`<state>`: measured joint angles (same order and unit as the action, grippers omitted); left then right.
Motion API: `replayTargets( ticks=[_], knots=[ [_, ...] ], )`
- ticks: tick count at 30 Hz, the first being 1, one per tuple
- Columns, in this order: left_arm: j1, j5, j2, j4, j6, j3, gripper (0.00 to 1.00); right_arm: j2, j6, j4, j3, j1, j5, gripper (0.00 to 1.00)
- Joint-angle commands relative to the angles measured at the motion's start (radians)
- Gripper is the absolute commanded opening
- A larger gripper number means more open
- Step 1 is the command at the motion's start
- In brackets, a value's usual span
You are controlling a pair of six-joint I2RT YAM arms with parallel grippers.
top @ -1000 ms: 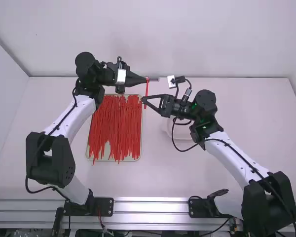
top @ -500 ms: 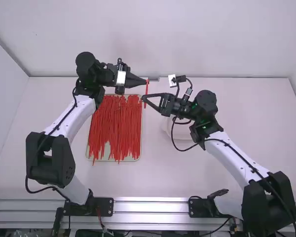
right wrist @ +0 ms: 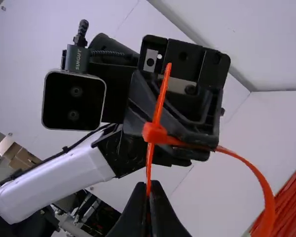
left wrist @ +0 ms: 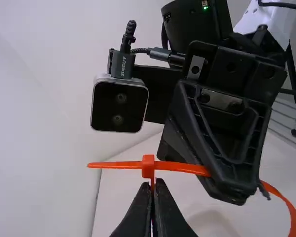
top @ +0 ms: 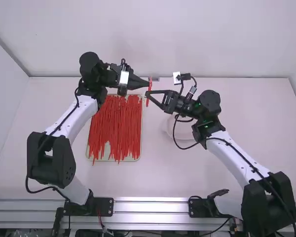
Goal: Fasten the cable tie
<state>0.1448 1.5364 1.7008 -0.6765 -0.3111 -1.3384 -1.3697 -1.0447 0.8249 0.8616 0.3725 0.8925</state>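
Here — orange cable tie, looped, tail threaded.

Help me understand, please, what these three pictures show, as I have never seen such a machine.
A left arm and a right arm, both white robots, stand at a white table. The wide picture looks down from above and behind them; the other two come from cameras on each arm's wrist. On the table lies a tray heaped with spare red ties. Near its far corner, the left claw and the right claw both pinch the same red cable tie, bent into a loop.
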Motion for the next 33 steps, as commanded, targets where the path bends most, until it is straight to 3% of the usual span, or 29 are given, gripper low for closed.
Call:
replayTargets(
  ticks=[1, 12, 24, 33],
  knots=[
    [0.007, 0.03, 0.003, 0.008, 0.005, 0.005, 0.01, 0.002, -0.006, 0.011, -0.005, -0.02, -0.02, 0.0],
    [0.022, 0.03, 0.003, 0.06, 0.006, 0.005, 0.01, 0.002, -0.025, 0.065, -0.005, -0.055, -0.026, 0.0],
    [0.071, 0.03, 0.003, 0.004, 0.005, 0.005, 0.02, 0.002, 0.002, 0.058, -0.005, -0.037, -0.002, 0.0],
    [0.071, 0.03, 0.001, -0.025, 0.007, 0.005, 0.01, 0.002, -0.031, 0.069, -0.005, -0.084, 0.025, 0.0]
  ],
)
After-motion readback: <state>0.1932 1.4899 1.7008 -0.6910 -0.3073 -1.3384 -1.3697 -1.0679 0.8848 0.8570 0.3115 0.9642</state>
